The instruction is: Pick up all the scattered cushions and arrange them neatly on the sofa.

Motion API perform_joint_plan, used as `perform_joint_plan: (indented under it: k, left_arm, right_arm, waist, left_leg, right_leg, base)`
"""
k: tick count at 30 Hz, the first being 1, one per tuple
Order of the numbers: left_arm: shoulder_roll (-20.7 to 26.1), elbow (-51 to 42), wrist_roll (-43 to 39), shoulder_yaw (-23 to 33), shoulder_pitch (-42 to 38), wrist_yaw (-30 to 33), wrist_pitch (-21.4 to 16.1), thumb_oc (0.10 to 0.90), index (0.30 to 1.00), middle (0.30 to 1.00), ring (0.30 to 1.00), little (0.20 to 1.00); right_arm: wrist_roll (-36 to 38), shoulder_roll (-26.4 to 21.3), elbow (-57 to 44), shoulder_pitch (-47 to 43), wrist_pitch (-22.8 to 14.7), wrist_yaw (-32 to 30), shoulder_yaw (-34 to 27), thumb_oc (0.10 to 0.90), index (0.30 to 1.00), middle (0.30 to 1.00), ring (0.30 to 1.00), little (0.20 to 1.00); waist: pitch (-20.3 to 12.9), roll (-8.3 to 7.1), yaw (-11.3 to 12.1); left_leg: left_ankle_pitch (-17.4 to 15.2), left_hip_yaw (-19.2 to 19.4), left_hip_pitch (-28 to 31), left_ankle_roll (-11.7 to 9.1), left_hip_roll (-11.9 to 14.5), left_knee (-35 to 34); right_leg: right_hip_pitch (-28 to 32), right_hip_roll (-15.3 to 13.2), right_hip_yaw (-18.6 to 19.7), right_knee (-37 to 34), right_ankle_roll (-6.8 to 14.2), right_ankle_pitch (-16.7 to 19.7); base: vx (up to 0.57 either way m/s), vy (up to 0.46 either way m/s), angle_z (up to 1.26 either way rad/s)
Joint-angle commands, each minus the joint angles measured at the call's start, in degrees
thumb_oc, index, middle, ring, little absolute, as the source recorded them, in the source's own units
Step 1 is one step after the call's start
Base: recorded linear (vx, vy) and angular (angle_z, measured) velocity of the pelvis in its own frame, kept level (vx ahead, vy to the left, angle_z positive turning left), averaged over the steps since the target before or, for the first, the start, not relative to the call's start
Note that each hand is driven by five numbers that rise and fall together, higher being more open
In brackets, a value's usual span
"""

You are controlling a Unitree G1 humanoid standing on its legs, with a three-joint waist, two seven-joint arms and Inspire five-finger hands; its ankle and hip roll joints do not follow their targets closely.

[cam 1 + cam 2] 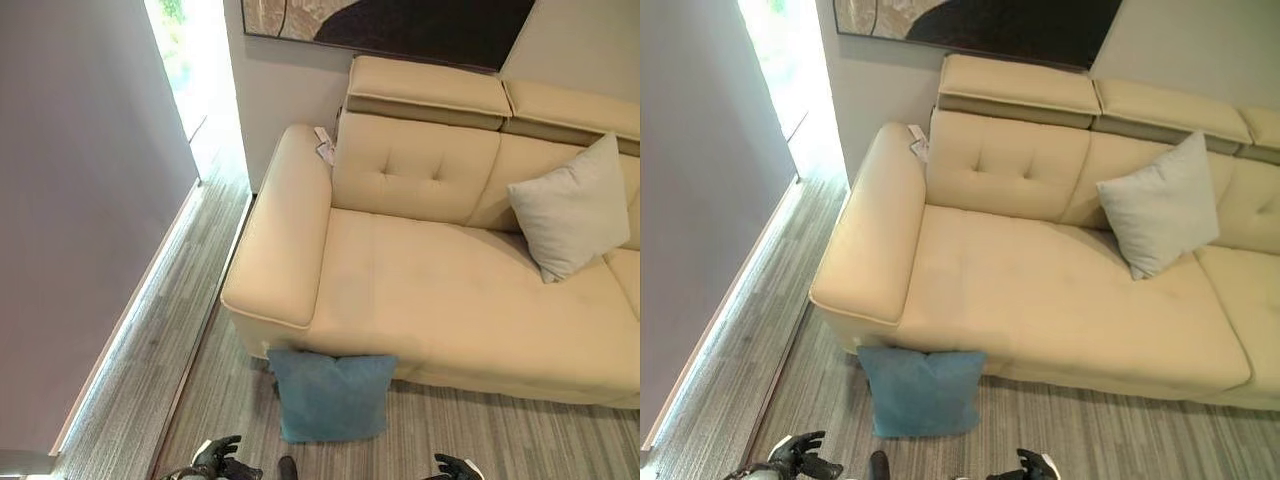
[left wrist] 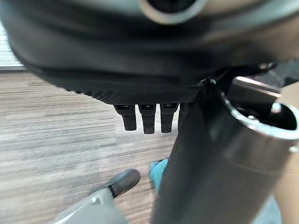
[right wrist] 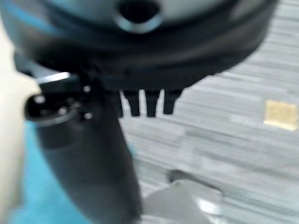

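Left eye view, blue cushion [image 1: 330,394] between relaxed, empty left hand [image 1: 217,456] and right hand [image 1: 455,466].

Room seen from above. Floor [image 1: 520,440]: striped grey-brown wood-look planks, running under and in front of the furniture. Cream leather sofa [image 1: 440,290] takes up the right and centre; tufted backrest with buttons, raised headrest sections [image 1: 428,92] along the far edge, broad padded armrest [image 1: 280,230] on the left end. Far wall light grey, bearing a large dark abstract picture [image 1: 400,22], cut off at the frame's far edge. Grey wall panel [image 1: 80,200] on the left. Between the two, a bright opening [image 1: 190,50] lets in daylight; a lit strip runs along the left wall's base.
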Motion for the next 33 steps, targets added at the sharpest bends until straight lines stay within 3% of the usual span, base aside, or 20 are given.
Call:
perform_joint_plan:
  k: [1,4,16,19,20,21,22,23,24,29,30,33]
  left_arm:
    - [0.24,0.78,-0.87,1.22,0.71,0.56,-1.53,0.8,0.9,0.9,0.9,0.9]
    - [0.29,0.93,-0.43,1.35,0.53,0.25,-1.71,0.8,0.9,0.9,0.9,0.9]
    - [0.47,-0.72,-3.47,2.64,-1.5,2.45,-2.76,0.8,0.9,0.9,0.9,0.9]
    - [0.89,-3.06,-7.29,2.64,-4.18,4.12,-3.97,0.8,0.9,0.9,0.9,0.9]
    - [1.18,-4.34,-9.97,1.95,-6.54,5.02,-5.08,0.8,0.9,0.9,0.9,0.9]
    - [1.18,-4.34,-9.98,1.95,-6.55,5.02,-5.09,0.8,0.9,0.9,0.9,0.9]
    - [1.44,-5.72,-12.59,1.16,-8.75,6.15,-6.31,0.8,0.9,0.9,0.9,0.9]
    - [1.44,-5.72,-12.6,1.16,-8.76,6.15,-6.31,0.8,0.9,0.9,0.9,0.9]
    - [1.59,-6.31,-13.87,0.85,-9.83,7.14,-7.12,0.8,0.9,0.9,0.9,0.9]
    - [0.63,-9.69,-22.56,0.77,-14.49,10.7,-11.11,0.8,0.9,0.9,0.9,0.9]
    - [0.41,-10.16,-24.3,0.35,-15.99,12.48,-12.42,0.8,0.9,0.9,0.9,0.9]
    - [0.6,-10.52,-24.63,-0.43,-18.49,14.88,-13.72,0.8,0.9,0.9,0.9,0.9]
  right_arm:
    - [-0.21,-0.78,-0.31,0.39,-0.34,-0.11,1.55,0.8,0.9,0.9,0.9,0.9]
    - [-0.43,-1.04,-0.13,0.64,-0.33,-0.17,1.36,0.8,0.9,0.9,0.9,0.9]
    - [1.15,-1.69,-0.66,-0.6,-1.02,-1.89,1.57,0.8,0.9,0.9,0.9,0.9]
    - [3.33,-2.44,-2.13,-2.98,-1.87,-2.72,1.84,0.8,0.9,0.9,0.9,0.9]
    - [4.54,-2.98,-3.76,-5.28,-2.6,-3.71,2.55,0.8,0.9,0.9,0.9,0.9]
    - [4.54,-2.98,-3.76,-5.29,-2.6,-3.71,2.55,0.8,0.9,0.9,0.9,0.9]
    - [5.26,-3.67,-5.79,-7.58,-3.48,-5.25,3.57,0.8,0.9,0.9,0.9,0.9]
    - [5.26,-3.67,-5.79,-7.58,-3.48,-5.25,3.57,0.8,0.9,0.9,0.9,0.9]
    - [5.69,-4.07,-6.73,-8.81,-3.91,-6.32,3.92,0.8,0.9,0.9,0.9,0.9]
    - [5.45,-6.35,-15.09,-14.14,-6.1,-13.04,4.67,0.8,0.9,0.9,0.9,0.9]
    - [5.17,-7.02,-17.35,-15.68,-7.42,-16.58,4.35,0.8,0.9,0.9,0.9,0.9]
    - [4.02,-7.81,-19.48,-17.84,-8.77,-20.83,4.13,0.8,0.9,0.9,0.9,0.9]
  waist:
    - [-0.08,-0.1,0.91]
    - [0.09,-0.54,0.47]
    - [2.05,-1.06,0.74]
    - [4.5,-0.87,0.59]
    - [5.89,-0.65,0.5]
    - [5.79,-0.65,0.48]
    - [6.55,-0.36,0.42]
    - [6.42,-0.35,0.4]
    - [6.83,-0.07,0.33]
    - [8.28,0.78,-0.34]
    - [8.07,1.08,-0.65]
    - [7.95,1.37,-0.79]
  left_leg:
    - [-5.57,-4.26,-3.43,-2.34,0.31,6.44]
    - [-6.14,-4.59,-2.75,-2.52,-0.42,6.25]
    - [-5.92,-4.61,-7.95,-3.09,-0.12,7.09]
    - [-5.46,-5.08,-13.59,-3.26,0.16,9.38]
    - [-5.0,-5.34,-19.04,-3.36,0.14,11.85]
    - [-5.02,-5.34,-19.19,-3.35,0.14,11.92]
    - [-4.8,-5.39,-24.85,-3.42,0.09,14.82]
    - [-4.83,-5.39,-25.05,-3.42,0.09,14.92]
    - [-6.59,-5.62,-27.55,-3.74,0.47,17.03]
    - [-7.87,-5.41,-43.33,-3.56,1.8,27.33]
    - [-8.68,-5.58,-49.12,-3.28,2.24,31.18]
    - [-9.57,-5.87,-54.49,-3.09,2.66,34.91]
  right_leg:
    - [2.25,2.89,-1.22,-11.04,-1.7,8.95]
    - [2.6,2.89,-2.39,-16.98,-1.44,9.44]
    - [0.07,3.19,-2.76,-18.74,-2.12,10.0]
    - [-5.53,2.96,-2.46,-16.53,-2.63,10.07]
    - [-10.93,2.7,-2.48,-14.05,-3.31,10.17]
    - [-11.08,2.69,-2.48,-14.0,-3.32,10.16]
    - [-16.44,2.38,-2.42,-11.58,-4.03,9.97]
    - [-16.62,2.37,-2.42,-11.51,-4.03,9.95]
    - [-19.39,2.57,-1.95,-9.18,-3.98,8.15]
    - [-34.28,2.1,-0.94,-1.18,-5.66,6.83]
    - [-39.55,2.27,-0.51,1.55,-6.35,6.14]
    - [-44.45,2.32,0.06,4.48,-7.01,5.31]
  base:
    - [0.13,0.017,-0.02]
    - [0.09,-0.021,0.1]
    - [-0.03,-0.057,0.06]
    - [-0.22,-0.055,0.13]
    - [-0.26,-0.051,0.11]
    - [-0.31,-0.075,0.09]
    - [-0.13,-0.04,0.05]
    - [-0.12,-0.058,0.07]
    - [-0.06,-0.03,0.07]
    - [-0.18,-0.027,0.02]
    - [-0.12,-0.02,-0.04]
    - [-0.07,-0.034,0.0]
